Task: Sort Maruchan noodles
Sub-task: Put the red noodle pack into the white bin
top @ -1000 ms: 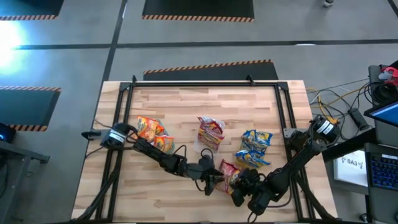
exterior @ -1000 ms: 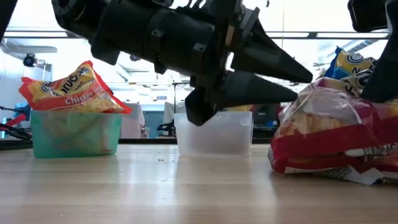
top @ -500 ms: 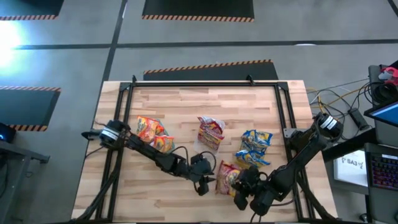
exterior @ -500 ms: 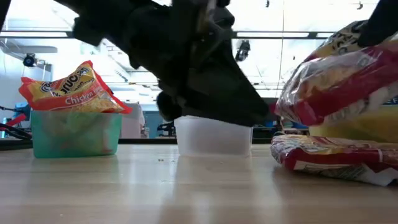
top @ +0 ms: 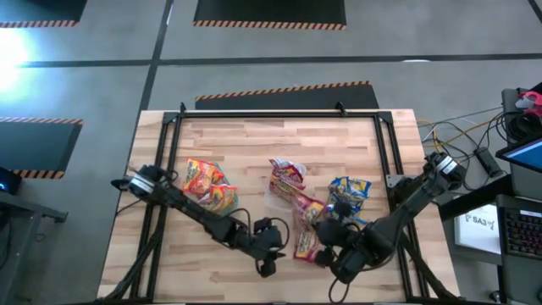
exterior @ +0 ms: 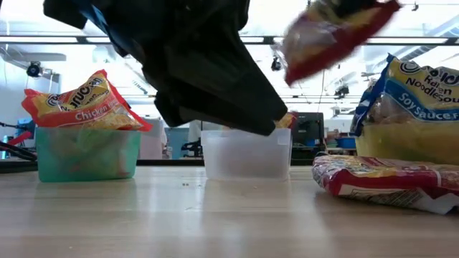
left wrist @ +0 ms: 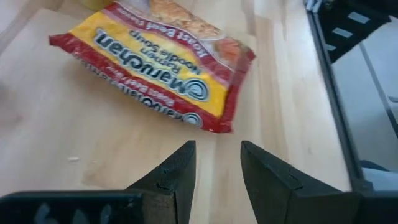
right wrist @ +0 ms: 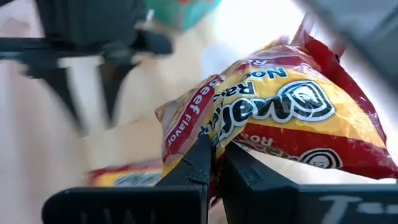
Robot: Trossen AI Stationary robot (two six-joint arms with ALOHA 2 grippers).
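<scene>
Noodles mid-sort: a red-and-yellow beef packet [right wrist: 273,118] is pinched by one edge in the closed jaws of the right gripper [right wrist: 214,163] and is carried clear of the table [top: 254,135], as is seen in the low view, where it hangs above the clear bin [exterior: 247,154]. From the jaws, the packet's long axis is pointed up-table toward that clear bin, which is already loaded with red packets [top: 288,178] and lies just beyond the raised packet; a short carry that way is judged to be what the coming move requires.

A second red beef packet [left wrist: 161,68] is left flat on the wood directly ahead of the left gripper [left wrist: 217,168], whose fingers are held part-way open with nothing between them. Its long axis is laid slantwise across the line of those jaws, so a turn of the wrist may be needed before any pickup. The left arm is the nearer of the two to this packet.

Orange packets [top: 207,180] are piled in the green bin [exterior: 86,154] on the left side, and blue soy-sauce packets [top: 349,191] in the bin on the right.
</scene>
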